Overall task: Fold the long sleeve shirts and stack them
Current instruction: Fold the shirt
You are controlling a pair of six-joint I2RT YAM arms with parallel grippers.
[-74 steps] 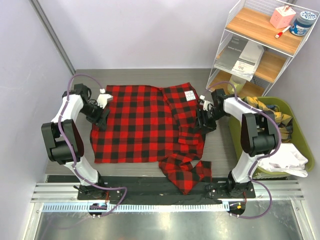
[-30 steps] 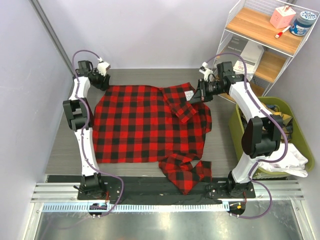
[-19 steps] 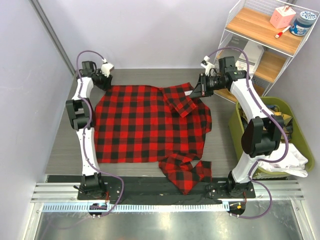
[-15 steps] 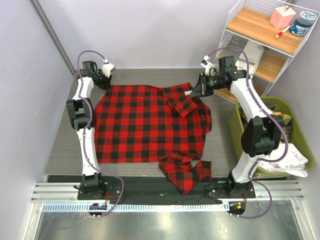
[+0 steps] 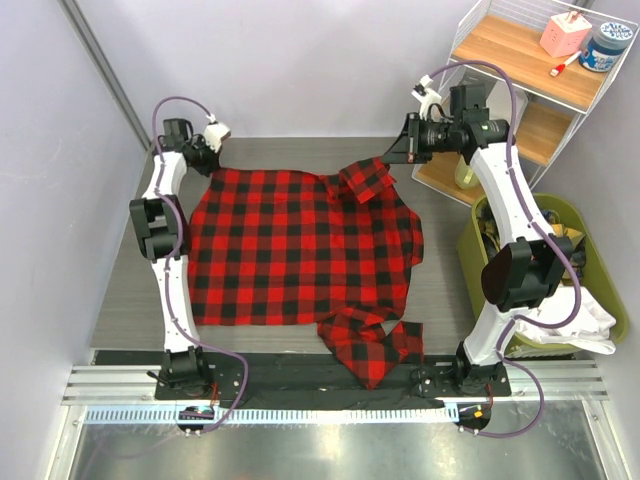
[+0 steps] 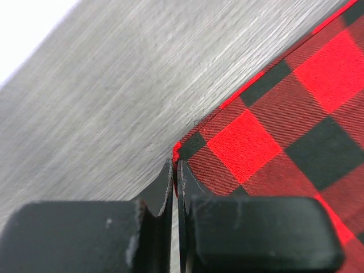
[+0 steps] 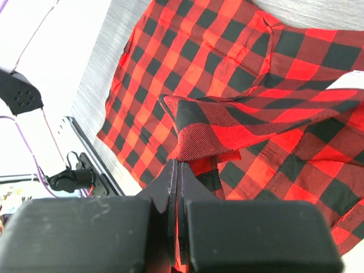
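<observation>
One long sleeve shirt (image 5: 300, 250) in red-and-black check lies spread on the grey table, one sleeve bunched at its near edge. My left gripper (image 5: 205, 160) is at the far-left corner, shut, with the cloth's edge pinched between its tips (image 6: 175, 168); the check fabric (image 6: 273, 131) runs off to the right. My right gripper (image 5: 392, 158) is raised at the far right, shut on a fold of the shirt (image 7: 216, 57) that hangs down from its tips (image 7: 178, 165). The lifted flap (image 5: 365, 180) is peeled off the table.
A white wire shelf (image 5: 530, 90) with wooden boards stands at the far right, holding papers, a pink item and a jar. A green bin (image 5: 600, 290) with other cloths sits beside the right arm, and a white cloth (image 5: 565, 320) hangs over its rim.
My left gripper has shut on the shirt's far-left corner. My right gripper has risen and moved back toward the shelf, pulling the shirt's far-right flap up with it.
</observation>
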